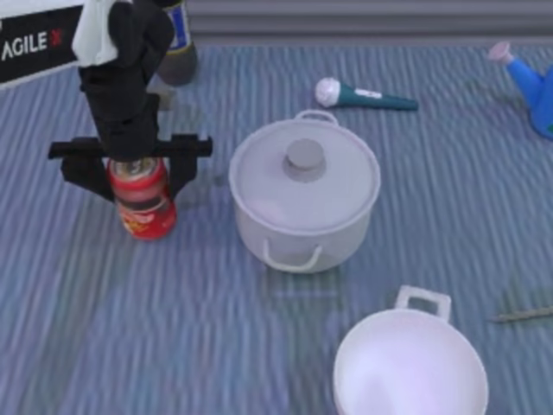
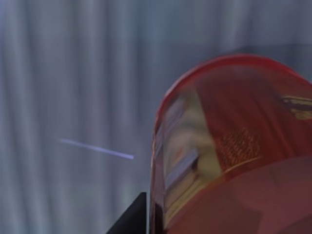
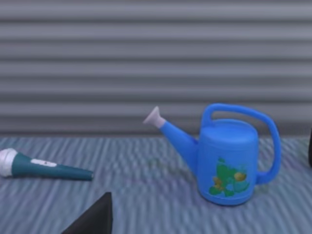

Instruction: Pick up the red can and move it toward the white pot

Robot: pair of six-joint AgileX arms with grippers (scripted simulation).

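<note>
The left gripper (image 1: 138, 169) was clamped around the top of the red can (image 1: 145, 203), which stood upright well left of the white pot (image 1: 304, 194), ready for carrying over.

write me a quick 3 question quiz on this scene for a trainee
1. True or false: the left pincer grips the red can.
2. On which side of the white pot is the can in the top view: A left, B right, C behind?
3. What blue thing fills the right wrist view?

Key: 1 true. 2 A. 3 a watering can, with a teal microphone lying on the table nearby.
</note>
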